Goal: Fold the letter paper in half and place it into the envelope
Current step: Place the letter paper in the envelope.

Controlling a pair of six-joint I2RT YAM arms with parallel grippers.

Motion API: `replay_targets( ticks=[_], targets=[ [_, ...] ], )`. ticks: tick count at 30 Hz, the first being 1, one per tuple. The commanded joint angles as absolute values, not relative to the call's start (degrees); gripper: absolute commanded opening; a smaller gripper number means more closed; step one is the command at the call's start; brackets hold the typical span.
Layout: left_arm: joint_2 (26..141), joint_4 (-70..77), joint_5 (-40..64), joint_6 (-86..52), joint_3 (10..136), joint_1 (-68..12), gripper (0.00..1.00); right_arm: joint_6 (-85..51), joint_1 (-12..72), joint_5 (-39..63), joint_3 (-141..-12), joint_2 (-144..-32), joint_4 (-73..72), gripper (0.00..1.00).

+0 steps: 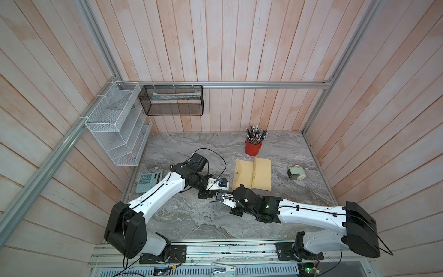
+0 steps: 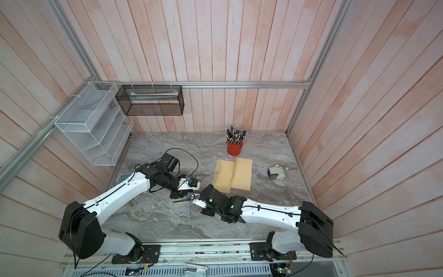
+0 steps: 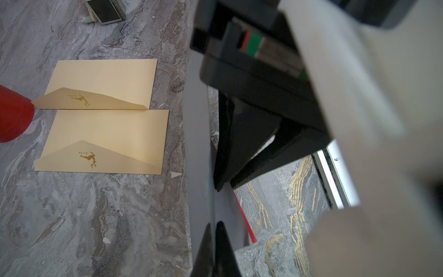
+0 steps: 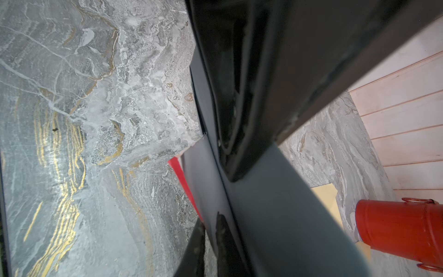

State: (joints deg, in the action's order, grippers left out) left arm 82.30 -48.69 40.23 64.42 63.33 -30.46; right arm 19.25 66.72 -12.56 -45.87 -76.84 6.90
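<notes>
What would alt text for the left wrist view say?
The left gripper pinches a dark paper edge-on, with the right gripper meeting it. Beyond lie two tan envelopes, flaps folded over, on a marble table beside a red cup.

Left tool (image 3: 214,226) clamped shut, right tool (image 4: 211,223) alongside, arms angled inward

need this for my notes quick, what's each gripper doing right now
left gripper: closed, holding the paper.
right gripper: the paper runs through it, but cannot tell whether it is gripping or open.
</notes>
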Motion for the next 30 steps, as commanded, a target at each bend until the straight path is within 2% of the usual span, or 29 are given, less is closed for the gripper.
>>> replay_targets(
  ticks=[1, 10, 21, 30],
  targets=[
    [82.95, -49.54, 42.36, 64.08, 63.62, -30.73, 0.0, 17.13, 67.08, -14.56, -45.26, -77.78, 5.47, 0.14],
    [83.58, -49.52, 42.03, 63.6, 63.52, -30.76, 0.0, 16.06, 67.5, -15.94, -42.56, -71.82, 2.19, 0.31],
    [85.17, -50.27, 42.1, 63.37, 64.01, -30.75, 0.0, 17.21, 68.86, -9.13, -32.14, -60.98, -6.81, 0.58],
    [85.59, -50.28, 41.97, 63.37, 63.96, -30.75, 0.0, 19.99, 70.35, -10.98, -31.4, -66.42, -12.49, 0.67]
  ],
)
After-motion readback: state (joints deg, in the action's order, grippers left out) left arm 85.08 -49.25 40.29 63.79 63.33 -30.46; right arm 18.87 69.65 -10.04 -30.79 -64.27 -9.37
